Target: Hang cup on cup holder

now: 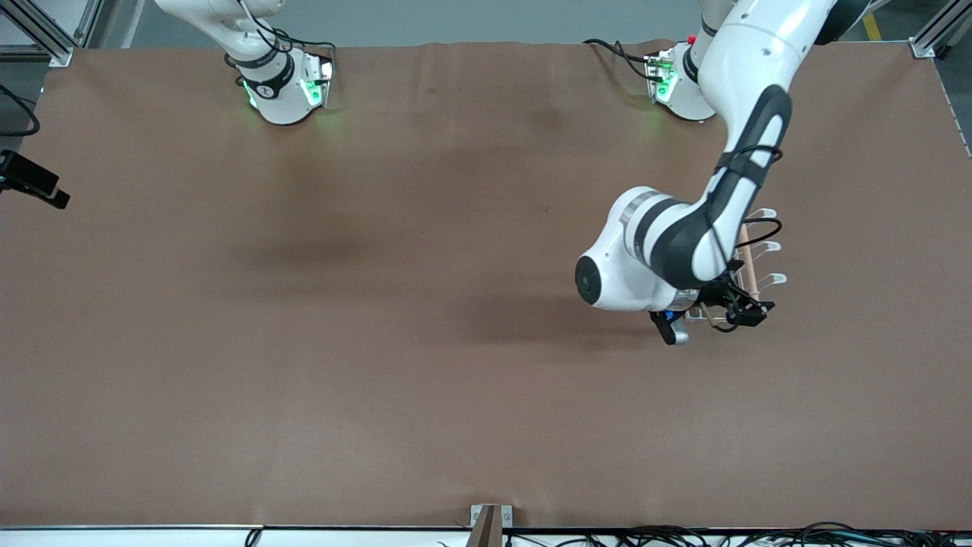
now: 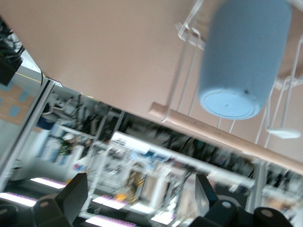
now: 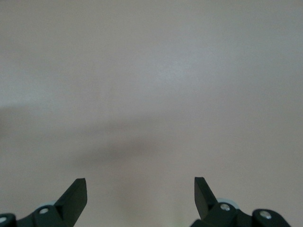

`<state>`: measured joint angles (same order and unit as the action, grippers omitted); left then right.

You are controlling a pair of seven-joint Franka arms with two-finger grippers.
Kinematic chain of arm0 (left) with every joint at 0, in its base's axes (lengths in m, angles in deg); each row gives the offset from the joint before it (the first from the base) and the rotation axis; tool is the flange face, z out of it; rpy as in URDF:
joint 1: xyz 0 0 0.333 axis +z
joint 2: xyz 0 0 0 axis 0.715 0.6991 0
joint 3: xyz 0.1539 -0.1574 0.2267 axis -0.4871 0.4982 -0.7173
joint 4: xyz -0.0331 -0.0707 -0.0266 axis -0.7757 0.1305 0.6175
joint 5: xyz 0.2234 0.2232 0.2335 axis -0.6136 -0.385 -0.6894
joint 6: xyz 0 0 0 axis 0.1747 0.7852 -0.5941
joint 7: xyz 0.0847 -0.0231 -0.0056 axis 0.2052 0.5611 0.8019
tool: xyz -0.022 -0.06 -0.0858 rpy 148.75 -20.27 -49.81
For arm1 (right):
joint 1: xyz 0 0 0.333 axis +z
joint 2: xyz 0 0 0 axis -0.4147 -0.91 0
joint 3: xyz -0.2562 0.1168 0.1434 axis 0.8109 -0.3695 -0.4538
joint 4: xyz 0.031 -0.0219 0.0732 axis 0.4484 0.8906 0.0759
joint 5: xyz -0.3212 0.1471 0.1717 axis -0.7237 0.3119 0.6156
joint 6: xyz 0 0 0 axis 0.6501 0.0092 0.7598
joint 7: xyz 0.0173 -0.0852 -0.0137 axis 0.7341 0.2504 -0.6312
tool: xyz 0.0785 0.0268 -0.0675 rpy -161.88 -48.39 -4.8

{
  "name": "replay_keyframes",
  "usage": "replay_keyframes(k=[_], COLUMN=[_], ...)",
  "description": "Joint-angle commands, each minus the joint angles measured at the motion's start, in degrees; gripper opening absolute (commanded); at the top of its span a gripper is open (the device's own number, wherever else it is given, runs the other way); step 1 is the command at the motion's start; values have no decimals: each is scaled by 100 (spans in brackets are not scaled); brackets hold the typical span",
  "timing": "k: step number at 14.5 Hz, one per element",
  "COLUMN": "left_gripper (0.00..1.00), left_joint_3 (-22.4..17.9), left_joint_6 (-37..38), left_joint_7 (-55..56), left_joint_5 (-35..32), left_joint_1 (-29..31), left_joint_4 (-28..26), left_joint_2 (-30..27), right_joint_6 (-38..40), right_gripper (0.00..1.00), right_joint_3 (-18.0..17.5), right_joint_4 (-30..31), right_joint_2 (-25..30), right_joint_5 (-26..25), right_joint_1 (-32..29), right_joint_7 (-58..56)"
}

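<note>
- Left gripper (image 1: pixel 678 325): over the cup holder's end nearer the front camera, toward the left arm's end of the table; fingers (image 2: pixel 75 196) spread wide, holding nothing.
- Cup (image 2: pixel 245 56): light blue, hung base-outward on a prong of the cup holder (image 1: pixel 763 247), beside its wooden rod (image 2: pixel 222 135).
- Right gripper (image 3: pixel 140 198): waits over bare table (image 1: pixel 380 304), fingers wide apart.

A light blue cup (image 2: pixel 244 56) hangs on a white wire cup holder (image 2: pixel 187 56) with pale wooden rod (image 2: pixel 208 132), over a brown table (image 1: pixel 380 304).
</note>
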<state>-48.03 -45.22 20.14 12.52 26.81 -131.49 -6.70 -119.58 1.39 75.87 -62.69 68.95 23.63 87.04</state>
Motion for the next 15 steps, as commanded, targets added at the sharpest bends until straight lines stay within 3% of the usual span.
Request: replay_keyframes(k=[1,4,7,9,10,15], left_gripper=[100,100,100,100,100,100], left_joint_3=[49,84,58,110,85,67], left_joint_6=[98,46,-400,-892,-1086,-1158], left_joint_7=[552,1298,2170,2224,2233,2629], left_joint_5=[512,1232,1813,2058,2521,3763], left_joint_1=[98,441,661,933,1082,1759], left_joint_4=[550,964,974,974,974,939], left_joint_2=[-240,-530,-942,-1145,-1329,-2024], right_joint_6=[-46,-20,130,130,147,270], right_gripper=[100,100,100,100,100,100], right_joint_3=[-301,-435,-417,-417,-417,-417], right_joint_4=[282,273,194,89,19,-35], right_joint_2=[231,223,214,214,205,205], right_joint_5=[-103,-103,-103,-86,-94,-85], right_joint_1=[-159,-353,-370,-397,-371,-344], right_joint_7=[53,53,18,35,36,9])
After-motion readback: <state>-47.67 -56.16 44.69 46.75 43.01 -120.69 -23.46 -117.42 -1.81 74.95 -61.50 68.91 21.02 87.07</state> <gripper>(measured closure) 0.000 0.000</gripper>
